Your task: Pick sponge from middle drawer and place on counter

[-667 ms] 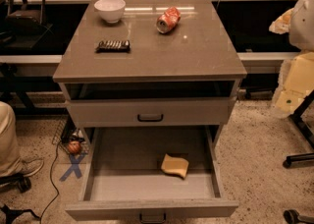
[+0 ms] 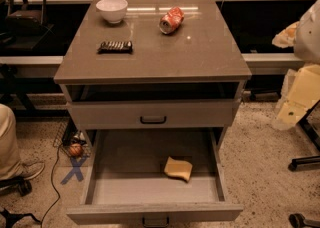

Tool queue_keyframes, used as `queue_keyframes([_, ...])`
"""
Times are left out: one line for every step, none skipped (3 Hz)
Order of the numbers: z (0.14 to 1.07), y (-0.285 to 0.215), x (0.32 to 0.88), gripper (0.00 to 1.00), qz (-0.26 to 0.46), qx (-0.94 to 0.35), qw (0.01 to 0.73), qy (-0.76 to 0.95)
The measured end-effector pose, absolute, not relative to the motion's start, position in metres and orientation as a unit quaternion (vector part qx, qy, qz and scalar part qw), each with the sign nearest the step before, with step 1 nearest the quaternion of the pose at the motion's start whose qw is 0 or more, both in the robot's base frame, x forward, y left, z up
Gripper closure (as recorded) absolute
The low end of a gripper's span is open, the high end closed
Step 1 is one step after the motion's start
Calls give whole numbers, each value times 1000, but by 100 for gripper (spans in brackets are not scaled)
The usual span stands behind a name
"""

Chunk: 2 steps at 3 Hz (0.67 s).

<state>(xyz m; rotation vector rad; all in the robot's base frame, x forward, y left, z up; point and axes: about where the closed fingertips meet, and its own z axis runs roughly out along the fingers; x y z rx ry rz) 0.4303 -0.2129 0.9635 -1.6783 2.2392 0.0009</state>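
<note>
The pale-yellow sponge [image 2: 178, 168] lies slightly curled on the grey floor of the open middle drawer [image 2: 100, 172], right of centre. The drawer is pulled far out, and its dark handle shows at the bottom edge. The glossy grey-brown counter [image 2: 165, 57] tops the cabinet above it. My pale arm shows at the right edge, beside the cabinet. My gripper [image 2: 287, 36] is its pale tip well above counter height. It is well apart from the sponge and the drawer and touches nothing.
On the counter stand a white bowl [image 2: 112, 9], a crushed orange-red can [image 2: 171, 20] and a dark wrapped bar [image 2: 115, 47]. A shallower drawer with a black handle [image 2: 153, 119] is shut above. A person's leg [image 2: 10, 144] and cables are at the left, chair bases at the right.
My arm at the right edge has shifted slightly downward. The sponge, the drawer and the things on the counter have not moved.
</note>
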Motion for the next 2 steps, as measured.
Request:
queue_keyframes([916, -193, 412, 0, 85, -563, 181, 802])
queue_keyframes([847, -161, 395, 0, 158, -532, 174, 813])
